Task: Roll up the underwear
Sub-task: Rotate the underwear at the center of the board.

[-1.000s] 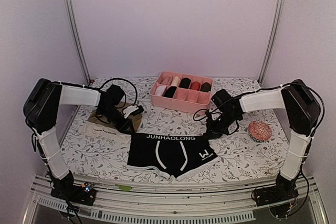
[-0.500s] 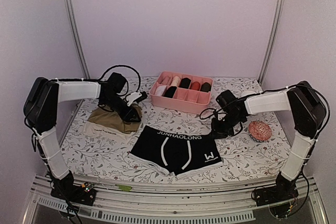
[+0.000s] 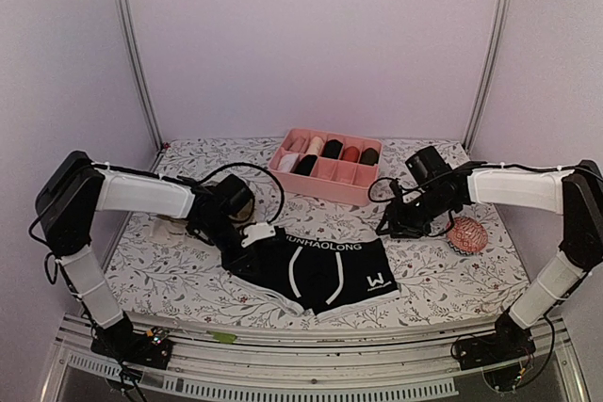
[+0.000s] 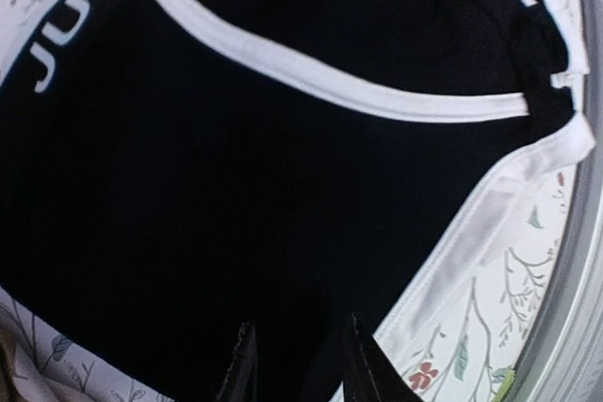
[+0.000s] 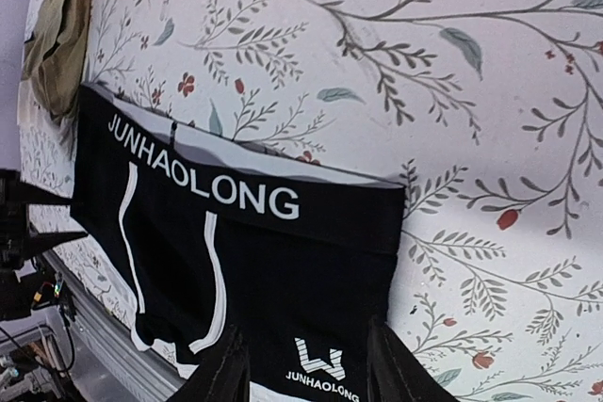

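Just released, the black fabric briefs with white trim (image 3: 325, 270) lie flat at lower centre. The left gripper (image 3: 243, 253), jaws parted and empty, has swung to their left edge; the right gripper (image 3: 386, 228), also parted, has lifted away, so rolling looks ready to start

You look at a plain back wall (image 3: 311, 35), pale lilac and matte. The left side wall (image 3: 47, 54) and the right side wall (image 3: 565, 54) carry the same tone. Two slim metal uprights mark the back corners, the left upright (image 3: 132, 44) and the right upright (image 3: 490, 44), each leaning a little outward toward the top. The table (image 3: 170, 275) wears a white cloth printed with grey-green sprigs and small red flowers; your right wrist view shows the print sharpest. Along the near edge runs a ribbed aluminium rail (image 3: 330, 364). Light is soft and even with a faint violet cast; shadows on the cloth are weak.
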Controlling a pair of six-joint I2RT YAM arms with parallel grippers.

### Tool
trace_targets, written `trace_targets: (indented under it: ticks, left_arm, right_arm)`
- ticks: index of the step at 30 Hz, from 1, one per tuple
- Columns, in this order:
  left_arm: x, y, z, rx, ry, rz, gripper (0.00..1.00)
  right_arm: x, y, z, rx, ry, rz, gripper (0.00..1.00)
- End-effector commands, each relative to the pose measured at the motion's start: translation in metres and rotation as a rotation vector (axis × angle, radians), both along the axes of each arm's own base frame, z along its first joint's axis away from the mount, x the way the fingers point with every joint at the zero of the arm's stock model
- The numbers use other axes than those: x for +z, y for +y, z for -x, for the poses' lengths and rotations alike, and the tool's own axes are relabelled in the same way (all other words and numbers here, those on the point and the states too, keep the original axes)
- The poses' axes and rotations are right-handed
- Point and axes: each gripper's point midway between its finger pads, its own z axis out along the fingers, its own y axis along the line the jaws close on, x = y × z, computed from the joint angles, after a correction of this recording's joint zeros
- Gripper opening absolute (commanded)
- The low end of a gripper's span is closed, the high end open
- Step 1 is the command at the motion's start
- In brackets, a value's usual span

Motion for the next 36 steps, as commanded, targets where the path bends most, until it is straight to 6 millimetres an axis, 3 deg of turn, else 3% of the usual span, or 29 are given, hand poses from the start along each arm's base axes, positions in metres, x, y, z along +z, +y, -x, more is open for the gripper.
trace_targets:
  ticks: [1,4,7,11,13,15,19,24,28,32,36]
  left_arm:
    - [-0.025,0.008,-0.027,0.043,-0.069,-0.091,0.3]
    - [-0.035,0.02,-0.06,0.064,-0.155,-0.162,0.28]
    - [-0.039,0.031,-0.111,0.117,-0.226,-0.205,0.25]
    - [-0.042,0.021,-0.177,0.149,-0.302,-0.225,0.24]
    - [-0.019,0.004,-0.208,0.166,-0.348,-0.189,0.28]
    - [0.007,-0.004,-0.218,0.184,-0.357,-0.138,0.3]
    - [0.046,-0.003,-0.206,0.185,-0.366,-0.063,0.34]
    - [0.071,0.012,-0.172,0.22,-0.305,0.018,0.37]
    - [0.069,0.028,-0.153,0.277,-0.235,0.055,0.37]
    - [0.064,0.034,-0.137,0.291,-0.184,0.073,0.37]
    - [0.056,0.038,-0.123,0.276,-0.157,0.069,0.37]
  right_arm:
    - [-0.004,0.018,0.027,0.155,0.033,-0.053,0.43]
    - [0.0,0.016,0.032,0.164,0.029,-0.06,0.42]
    - [0.005,0.015,0.035,0.17,0.017,-0.065,0.41]
    - [0.004,0.019,0.036,0.193,0.008,-0.09,0.37]
    - [0.0,0.026,0.035,0.213,0.01,-0.105,0.34]
    - [-0.004,0.036,0.036,0.248,0.014,-0.11,0.31]
    - [-0.016,0.059,0.038,0.34,0.011,-0.078,0.28]
    - [-0.035,0.09,0.04,0.445,0.016,-0.026,0.23]
    - [-0.064,0.095,0.053,0.494,0.078,0.036,0.2]
    - [-0.081,0.099,0.088,0.553,0.139,0.077,0.2]
    - [-0.076,0.131,0.14,0.662,0.211,0.038,0.2]
